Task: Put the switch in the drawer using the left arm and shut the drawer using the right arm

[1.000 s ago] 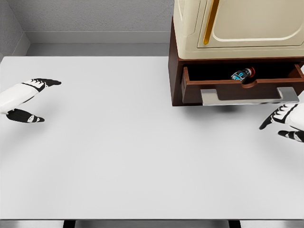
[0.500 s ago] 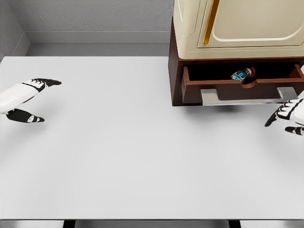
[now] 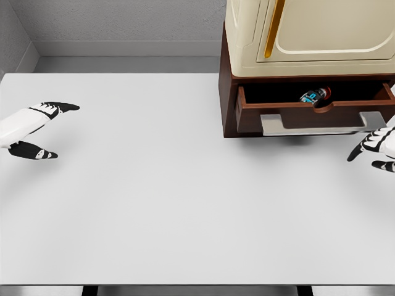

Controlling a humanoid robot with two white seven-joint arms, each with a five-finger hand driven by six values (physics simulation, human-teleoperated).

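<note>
A white table fills most of the frame, its far corners meeting a grey wall at the top. In the upper right stands a brown cabinet carrying a cream-coloured unit with a gold strip; the top and right side of both are cut off by the frame edge. The cabinet's drawer is pulled out toward the viewer, with a grey handle across its front. Its right end runs out near the frame's right edge.

The switch lies inside the drawer, about at its middle, just behind the notch in the front wall. It is small, dark with a blue patch and a red end; its lower part is hidden by the drawer front and finer detail is hard to make out.

The left hand sits at the left edge, mid-height, over the table and well apart from the cabinet. Its fingers are spread wide with nothing between them; the arm is mostly out of frame.

The right hand shows at the right edge, just below the handle's right end. Only some black-tipped fingers are visible, loosely spread and holding nothing; whether they touch the handle cannot be told.
</note>
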